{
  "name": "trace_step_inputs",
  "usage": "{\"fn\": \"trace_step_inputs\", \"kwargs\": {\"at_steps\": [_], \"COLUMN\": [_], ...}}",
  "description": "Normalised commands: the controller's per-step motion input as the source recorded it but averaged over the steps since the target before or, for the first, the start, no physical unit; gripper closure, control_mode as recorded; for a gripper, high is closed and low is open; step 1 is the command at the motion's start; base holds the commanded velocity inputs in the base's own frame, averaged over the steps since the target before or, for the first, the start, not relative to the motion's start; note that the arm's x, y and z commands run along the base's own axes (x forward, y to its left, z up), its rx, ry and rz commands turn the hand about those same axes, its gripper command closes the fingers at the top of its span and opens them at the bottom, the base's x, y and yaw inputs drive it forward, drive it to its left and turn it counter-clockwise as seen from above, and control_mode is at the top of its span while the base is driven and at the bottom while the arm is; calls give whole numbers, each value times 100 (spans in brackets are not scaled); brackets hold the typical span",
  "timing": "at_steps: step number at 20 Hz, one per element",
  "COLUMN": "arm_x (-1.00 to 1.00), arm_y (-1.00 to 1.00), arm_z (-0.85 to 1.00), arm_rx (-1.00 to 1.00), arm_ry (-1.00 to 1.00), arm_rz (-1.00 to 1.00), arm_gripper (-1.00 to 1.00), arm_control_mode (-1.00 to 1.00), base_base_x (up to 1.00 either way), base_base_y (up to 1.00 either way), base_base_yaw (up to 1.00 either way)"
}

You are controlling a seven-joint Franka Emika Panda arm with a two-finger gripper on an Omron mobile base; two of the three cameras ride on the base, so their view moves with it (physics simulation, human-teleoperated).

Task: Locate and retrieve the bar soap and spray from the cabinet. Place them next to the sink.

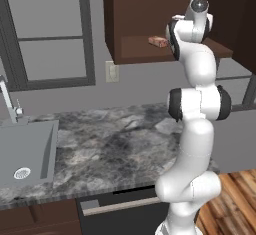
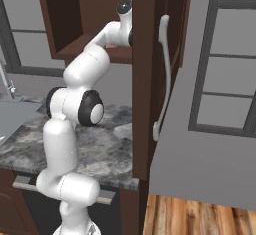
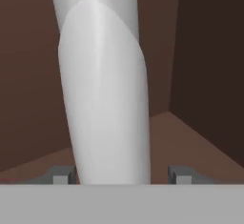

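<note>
A simulated kitchen with grey walls, dark-framed windows and a wood floor holds a mottled grey-and-black stone table, with brown drawers below it. At the table's left end sits the one rectangular grey metal sink, with a round perforated drain and a thin silver faucet at its far edge.

High on the wall hangs the one large dark reddish-brown wooden cabinet, open, with a flat shelf bottom. In the right base view its open door stands edge-on with a long pale handle.

The white arm reaches up into the cabinet. In the hand view the pale grey-white spray bottle stands upright on the shelf bottom, close to the camera: a smooth rounded body that narrows toward the top, its head cut off by the upper edge. The gripper has one grey finger on each side of the bottle's base. The fingers are spread about the bottle's width; whether they press on it cannot be told.

One small flat reddish-orange bar soap with paler patches lies on the shelf bottom, just left of the arm in the left base view. One spray bottle and one soap are seen.
</note>
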Motion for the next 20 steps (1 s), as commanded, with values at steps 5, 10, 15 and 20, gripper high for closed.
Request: {"fn": "trace_step_inputs", "kwargs": {"at_steps": [5, 10, 15, 20], "arm_x": [0, -9, -25, -30], "arm_y": [10, 21, 23, 7], "arm_z": [0, 2, 2, -4], "arm_rx": [0, -1, -2, -1], "arm_ry": [0, 0, 0, 0], "arm_rz": [-3, -10, -11, -8], "arm_gripper": [100, 100, 100, 100], "arm_control_mode": [-100, -100, -100, -100], "base_base_x": [0, 0, 0, 0], "base_base_y": [0, 0, 0, 0], "base_base_yaw": [0, 0, 0, 0]}}
